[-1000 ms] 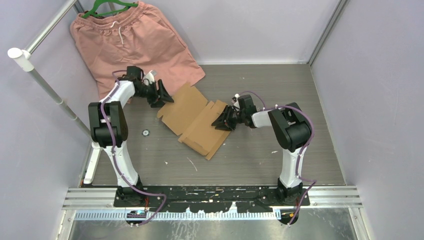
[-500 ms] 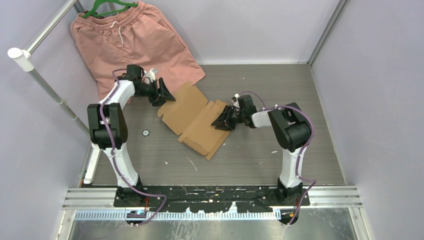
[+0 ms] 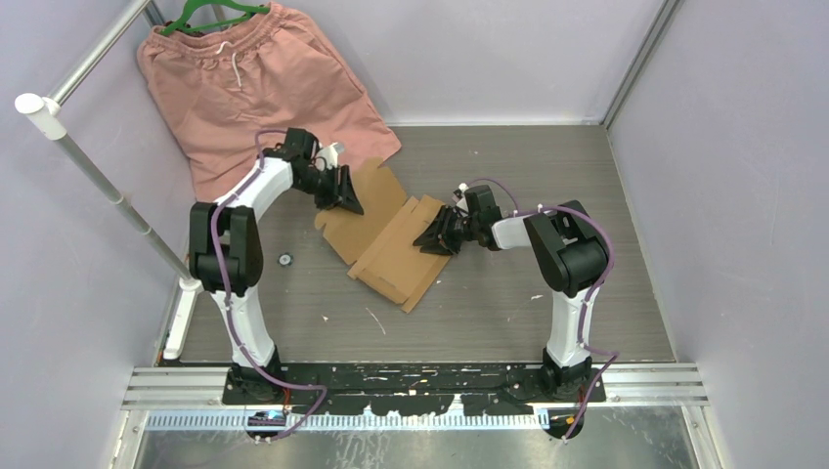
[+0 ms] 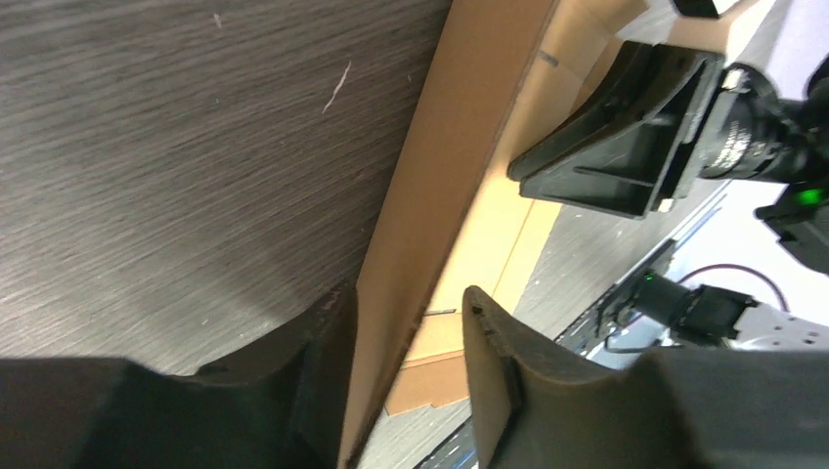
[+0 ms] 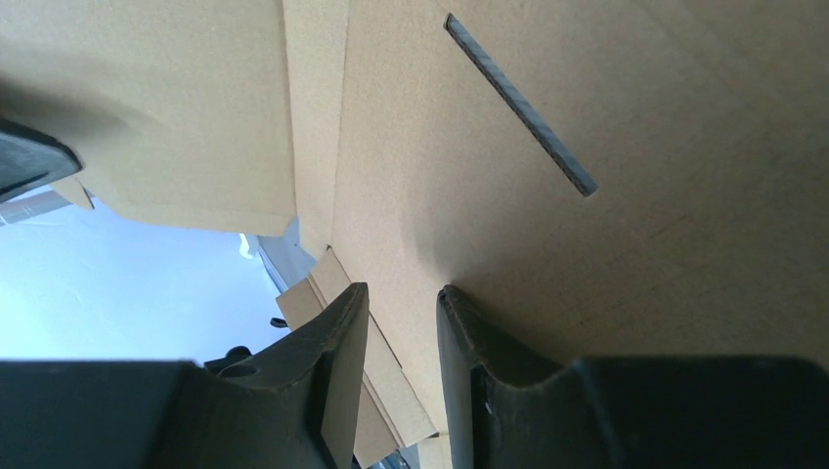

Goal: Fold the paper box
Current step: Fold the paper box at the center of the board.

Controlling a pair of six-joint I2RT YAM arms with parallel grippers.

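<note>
Brings left pincer [image 3: 347, 198] rightward, parted astride flat brown corrugated cardboard sheet's [image 3: 391, 244] left edge, opposite right pincer [image 3: 428, 239], grip unclear.

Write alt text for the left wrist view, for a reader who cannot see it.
A raised edge of the paper box stands between the open fingers of the left end effector, above a dark wood-grain table. The right end effector is at upper right, by the box.
</note>
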